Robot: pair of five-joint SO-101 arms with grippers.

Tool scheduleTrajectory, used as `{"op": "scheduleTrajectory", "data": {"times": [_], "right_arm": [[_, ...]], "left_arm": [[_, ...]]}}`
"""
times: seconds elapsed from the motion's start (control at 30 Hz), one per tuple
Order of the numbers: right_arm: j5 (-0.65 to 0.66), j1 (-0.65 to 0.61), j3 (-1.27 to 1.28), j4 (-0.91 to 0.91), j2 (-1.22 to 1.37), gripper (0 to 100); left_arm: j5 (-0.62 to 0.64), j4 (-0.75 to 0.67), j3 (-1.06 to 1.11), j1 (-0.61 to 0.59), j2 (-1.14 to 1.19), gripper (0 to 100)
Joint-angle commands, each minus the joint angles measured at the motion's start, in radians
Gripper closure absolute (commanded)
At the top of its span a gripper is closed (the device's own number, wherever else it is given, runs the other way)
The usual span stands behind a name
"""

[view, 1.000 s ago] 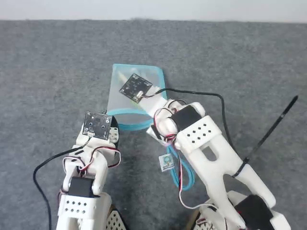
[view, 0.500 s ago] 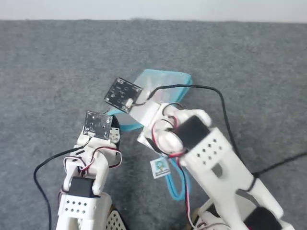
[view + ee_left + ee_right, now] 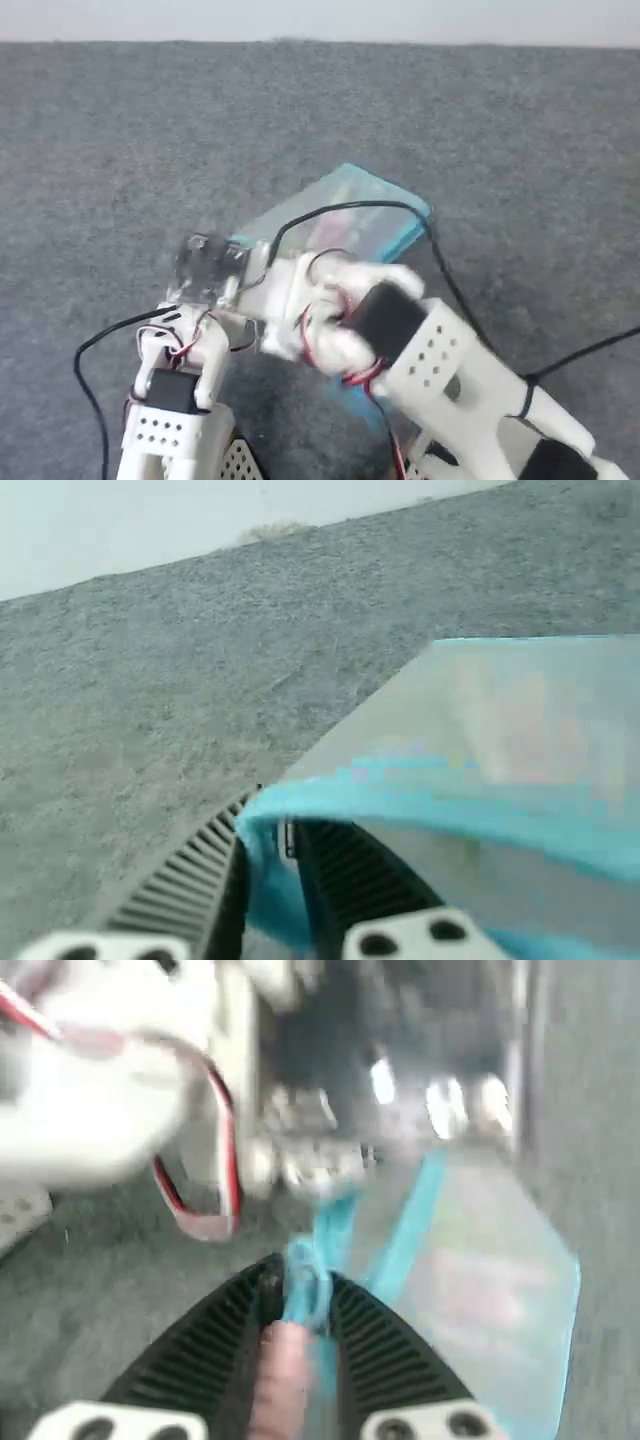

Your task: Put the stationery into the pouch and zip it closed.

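The left gripper (image 3: 268, 825) pinches the translucent pouch (image 3: 365, 215) by its blue edge (grey mat (image 3: 120, 130) beneath) while the right gripper (image 3: 300, 1298) clamps its blue pull tab (image 3: 308, 1272).

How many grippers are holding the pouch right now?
2. The left gripper pinches the pouch at its blue edge. The right gripper pinches the pouch's blue zipper loop.

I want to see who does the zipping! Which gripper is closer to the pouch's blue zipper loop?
Right: the right gripper pinches the zipper loop; the left gripper clamps the pouch by its edge.
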Motion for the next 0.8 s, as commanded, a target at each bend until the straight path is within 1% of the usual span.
{"op": "scheduleTrajectory", "data": {"times": [0.0,0.2,0.27,0.33,0.43,0.53,0.67,0.77], "right_arm": [[0.026,-0.081,0.054,-0.119,-0.005,99.2],[0.008,-0.093,0.035,-0.065,-0.077,99.2],[0.005,-0.094,0.040,-0.056,-0.102,99.2],[0.002,-0.084,0.069,-0.033,-0.127,99.0],[0.000,-0.018,0.158,-0.022,-0.160,98.6],[0.002,0.093,0.315,-0.090,-0.199,93.1],[0.038,0.245,0.532,-0.257,-0.295,83.1],[0.084,0.277,0.686,-0.420,-0.369,81.1]], "left_arm": [[-0.011,-0.015,-0.025,0.011,-0.014,99],[-0.006,-0.020,-0.025,-0.018,-0.014,99],[0.018,-0.020,-0.027,-0.021,-0.014,99],[0.035,-0.021,-0.036,-0.068,-0.015,99],[0.074,-0.021,-0.062,-0.167,-0.015,99],[0.072,-0.020,-0.064,-0.166,-0.015,99],[0.068,-0.018,-0.064,-0.152,-0.015,99],[0.068,-0.018,-0.064,-0.152,-0.015,99]]}}
